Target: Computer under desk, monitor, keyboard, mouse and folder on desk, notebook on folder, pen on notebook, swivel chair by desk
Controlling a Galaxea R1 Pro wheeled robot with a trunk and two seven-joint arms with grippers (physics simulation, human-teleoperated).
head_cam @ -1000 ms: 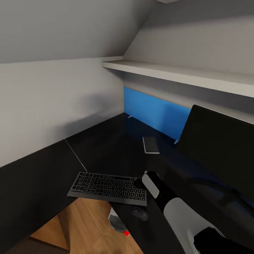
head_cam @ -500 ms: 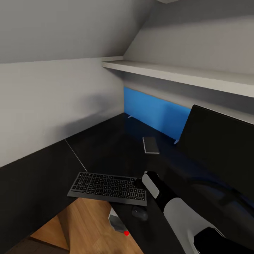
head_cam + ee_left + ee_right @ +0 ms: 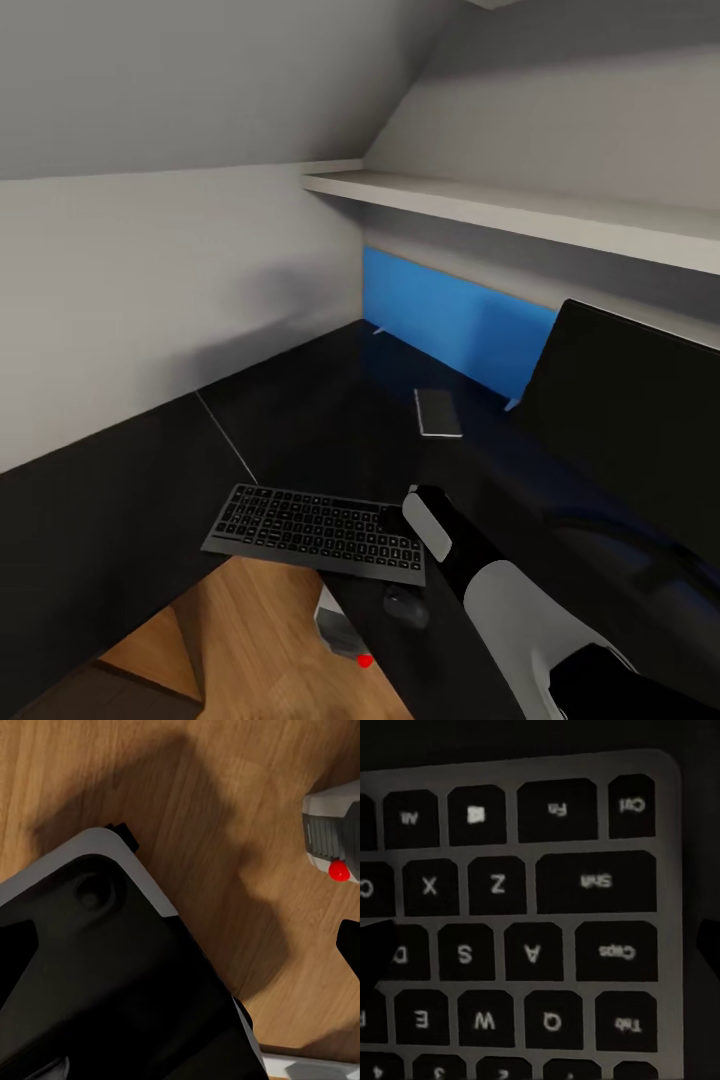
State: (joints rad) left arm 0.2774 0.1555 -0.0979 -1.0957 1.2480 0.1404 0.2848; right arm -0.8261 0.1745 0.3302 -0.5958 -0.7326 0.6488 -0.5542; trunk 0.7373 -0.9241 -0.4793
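Now you're hovering right gripper (image 3: 540,945), fingers apart, over keyboard (image 3: 318,531) corner. Left gripper state: can't tell.

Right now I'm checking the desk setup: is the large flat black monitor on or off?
It looks off: the large flat black monitor shows a uniformly dark screen in the head view, though part of it is cut off by the picture's edge.
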